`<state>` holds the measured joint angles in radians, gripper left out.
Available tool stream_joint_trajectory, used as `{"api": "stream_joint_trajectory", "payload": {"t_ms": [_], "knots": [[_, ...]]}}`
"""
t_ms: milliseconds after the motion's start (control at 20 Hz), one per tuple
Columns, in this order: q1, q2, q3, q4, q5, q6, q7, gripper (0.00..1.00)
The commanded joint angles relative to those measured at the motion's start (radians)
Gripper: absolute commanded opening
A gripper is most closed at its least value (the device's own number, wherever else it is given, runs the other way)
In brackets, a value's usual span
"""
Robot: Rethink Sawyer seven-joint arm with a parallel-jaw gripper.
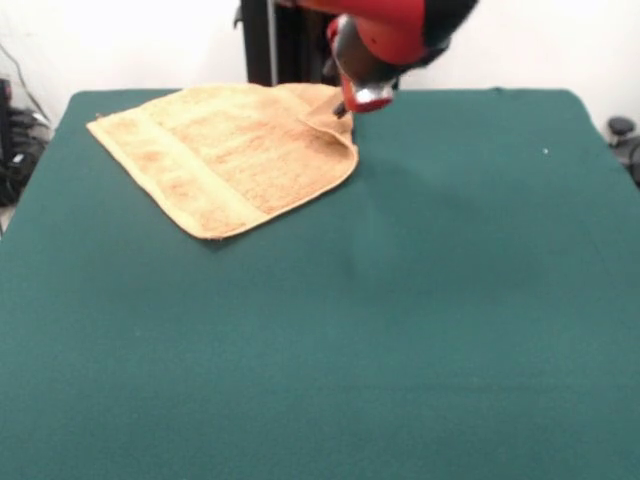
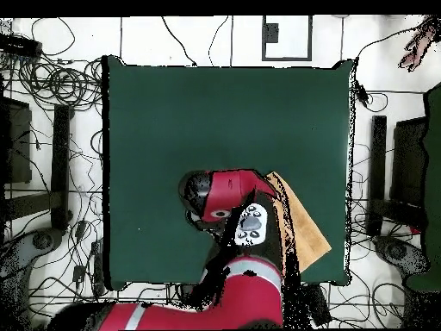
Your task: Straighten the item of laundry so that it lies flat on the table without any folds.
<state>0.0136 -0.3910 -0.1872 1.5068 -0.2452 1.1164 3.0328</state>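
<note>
Orange-tan towel [image 1: 225,150] with woven band stripe, plain dark green table [image 1: 400,330], red-black arm [image 2: 232,250]

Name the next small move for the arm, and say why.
Probably lower the gripper onto the flap folded over at the towel's right corner, then pinch it and draw it outward across the table. That corner lies doubled back right beneath the gripper, while the rest looks flat.
</note>
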Motion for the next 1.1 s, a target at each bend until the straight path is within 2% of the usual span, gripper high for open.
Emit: {"api": "stream_joint_trajectory", "payload": {"t_ms": [50,200,400,450,700,1100], "knots": [[-0.04,-0.117,0.063,0.135,-0.041,0.081,-0.213,1.0],[-0.071,-0.136,0.077,0.163,-0.064,0.036,-0.243,1.0],[-0.136,-0.156,0.094,0.221,-0.095,-0.103,-0.27,1.0],[-0.166,-0.144,0.101,0.234,-0.104,-0.167,-0.276,1.0],[-0.252,-0.137,0.146,0.275,-0.131,-0.316,-0.29,1.0],[-0.379,-0.155,0.237,0.339,-0.183,-0.423,-0.33,1.0]]}}
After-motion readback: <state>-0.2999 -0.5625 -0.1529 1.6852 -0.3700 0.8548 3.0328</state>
